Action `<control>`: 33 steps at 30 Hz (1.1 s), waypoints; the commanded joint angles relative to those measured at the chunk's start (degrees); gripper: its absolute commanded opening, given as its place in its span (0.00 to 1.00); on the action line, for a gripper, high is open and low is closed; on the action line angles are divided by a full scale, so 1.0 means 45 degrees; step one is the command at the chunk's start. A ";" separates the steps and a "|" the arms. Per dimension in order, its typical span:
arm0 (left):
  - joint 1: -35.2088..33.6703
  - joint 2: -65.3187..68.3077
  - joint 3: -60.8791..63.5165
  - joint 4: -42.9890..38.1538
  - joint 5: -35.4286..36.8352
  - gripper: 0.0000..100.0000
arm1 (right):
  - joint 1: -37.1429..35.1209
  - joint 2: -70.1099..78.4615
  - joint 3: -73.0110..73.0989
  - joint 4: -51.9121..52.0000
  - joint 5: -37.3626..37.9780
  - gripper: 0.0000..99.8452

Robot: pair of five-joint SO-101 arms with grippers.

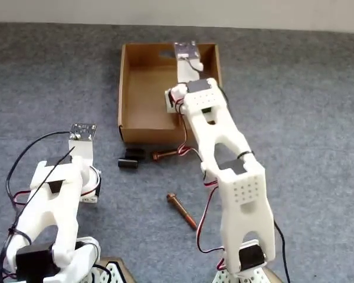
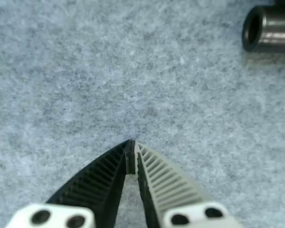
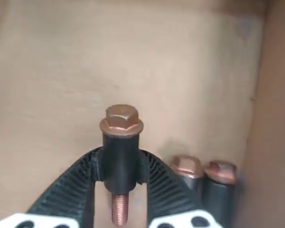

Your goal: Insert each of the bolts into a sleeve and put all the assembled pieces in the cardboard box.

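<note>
My right gripper (image 3: 120,164) hangs over the floor of the cardboard box (image 1: 143,97), shut on an assembled piece (image 3: 121,124): a copper bolt through a black sleeve, held by the sleeve. Two more assembled pieces (image 3: 187,170) (image 3: 221,176) lie beside the box wall. My left gripper (image 2: 132,153) is shut and holds nothing, just above the carpet to the left of the box. Two loose black sleeves (image 1: 131,159) lie in front of the box, one of them the sleeve (image 2: 270,28) near my left gripper. One copper bolt (image 1: 167,155) lies by the sleeves, and another bolt (image 1: 182,210) lies nearer the arm bases.
The right arm (image 1: 224,153) stretches from its base across the carpet into the box and covers part of the bolt by the box front. The left arm (image 1: 56,200) stands at the lower left. Grey carpet (image 1: 307,118) surrounds the box.
</note>
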 commanded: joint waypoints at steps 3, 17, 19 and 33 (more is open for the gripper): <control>-0.0244 0.0029 -0.0010 -0.0137 0.0117 0.01 | 0.0518 -0.0205 -0.0791 0.1104 -0.0137 0.01; -0.0244 0.0029 -0.0010 -0.0117 0.0117 0.01 | 0.0518 -0.0166 -0.0654 0.1651 -0.0137 0.01; -0.0244 0.0029 -0.0010 -0.0117 0.0117 0.01 | 0.0498 -0.0186 -0.0654 0.1983 -0.0137 0.01; -0.0244 0.0029 -0.0010 -0.0117 0.0117 0.01 | 0.0498 -0.0166 0.0029 0.2100 -0.0156 0.01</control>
